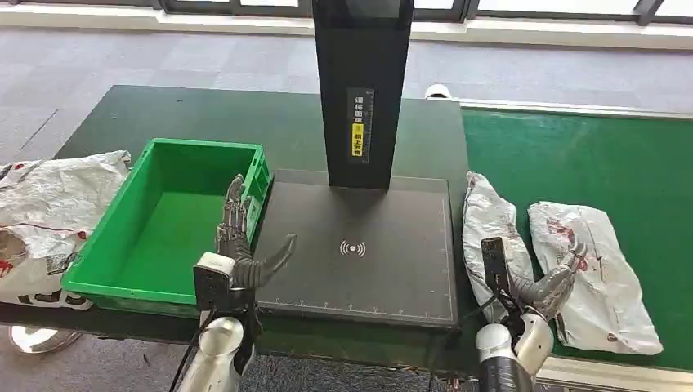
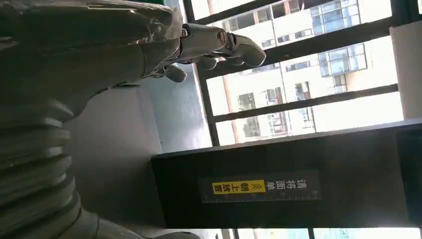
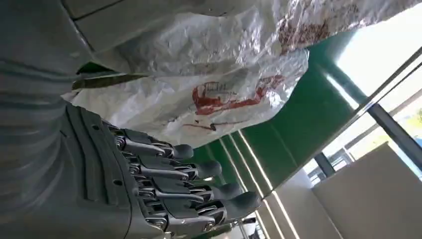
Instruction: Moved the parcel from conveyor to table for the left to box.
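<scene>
At the table's left edge a crumpled white bag (image 1: 49,214) lies beside the green box (image 1: 106,263), which sits empty at the front. The left hand (image 1: 242,245) hovers over the box's right rim, fingers spread and holding nothing; the left wrist view adds windows beyond the thumb and the black post (image 2: 278,184) with its yellow label. Centre, the post stands on the dark scanner plate (image 1: 384,269). On the green conveyor (image 1: 572,155), two white parcels lie side by side near its left edge; the right hand (image 1: 547,282) hangs between parcel (image 1: 486,220) and second parcel (image 1: 601,273), fingers curled loosely, gripping neither. The right wrist view shows the fingers (image 3: 199,169) apart just beside the wrinkled wrapping.
</scene>
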Robot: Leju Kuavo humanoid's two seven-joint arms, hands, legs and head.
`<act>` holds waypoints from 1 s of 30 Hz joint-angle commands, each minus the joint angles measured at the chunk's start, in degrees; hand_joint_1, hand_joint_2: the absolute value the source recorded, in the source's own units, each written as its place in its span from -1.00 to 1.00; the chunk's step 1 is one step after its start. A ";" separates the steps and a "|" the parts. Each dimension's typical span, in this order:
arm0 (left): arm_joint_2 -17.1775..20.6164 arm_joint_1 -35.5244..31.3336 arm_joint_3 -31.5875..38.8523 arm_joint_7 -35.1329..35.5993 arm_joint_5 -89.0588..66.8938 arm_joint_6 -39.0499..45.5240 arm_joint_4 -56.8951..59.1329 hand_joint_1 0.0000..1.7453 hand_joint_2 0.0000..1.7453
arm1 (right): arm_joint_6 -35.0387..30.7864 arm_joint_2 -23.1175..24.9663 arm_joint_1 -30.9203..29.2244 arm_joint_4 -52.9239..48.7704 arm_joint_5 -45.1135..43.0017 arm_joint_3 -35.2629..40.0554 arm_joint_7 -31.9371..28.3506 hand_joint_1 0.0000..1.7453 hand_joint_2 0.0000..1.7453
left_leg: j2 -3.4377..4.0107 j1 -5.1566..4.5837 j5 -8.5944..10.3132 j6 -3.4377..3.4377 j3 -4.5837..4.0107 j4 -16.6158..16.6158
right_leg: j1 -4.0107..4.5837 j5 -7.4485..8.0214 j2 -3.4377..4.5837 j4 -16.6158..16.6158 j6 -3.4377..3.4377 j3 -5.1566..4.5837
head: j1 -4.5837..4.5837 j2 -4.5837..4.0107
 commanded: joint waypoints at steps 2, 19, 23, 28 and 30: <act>-2.78 0.82 2.97 0.17 0.00 -0.76 0.62 -1.00 1.00 | 4.24 -4.50 -6.06 16.24 -5.61 2.05 -1.91 -1.00 1.00 | 0.09 0.05 -0.01 0.03 0.13 -0.09 | 0.05 0.05 0.07 -0.18 0.02 0.15 | 0.02 0.00; -3.09 1.06 2.89 0.17 -0.38 -1.79 0.66 -1.00 1.00 | 10.40 -6.37 -5.21 20.17 -5.79 4.71 1.52 1.00 1.00 | 0.01 0.01 0.00 0.03 0.11 -0.09 | 0.02 0.02 -0.01 -0.14 0.02 0.13 | 0.00 0.00; -3.03 1.13 2.92 0.17 -0.51 -1.78 0.68 -1.00 1.00 | 10.20 -6.22 -5.11 20.10 -5.65 4.95 1.72 1.00 1.00 | -0.01 0.02 -0.02 0.03 0.09 -0.06 | 0.03 0.01 -0.02 -0.11 0.02 0.13 | 0.02 0.00; -3.09 1.56 3.35 0.17 -0.43 -1.92 0.12 -1.00 1.00 | 8.91 -6.03 -4.49 18.08 -6.99 5.28 1.07 1.00 1.00 | -0.01 0.00 -0.01 0.03 0.12 -0.09 | 0.02 0.00 -0.02 -0.13 0.03 0.15 | 0.02 0.00; -3.06 1.75 3.26 0.17 -0.68 -1.77 0.04 -1.00 1.00 | 8.11 -5.83 -4.14 16.94 -7.86 5.31 0.32 1.00 1.00 | 0.00 0.00 -0.01 0.04 0.16 -0.14 | 0.02 0.02 -0.01 -0.19 0.03 0.20 | 0.02 0.00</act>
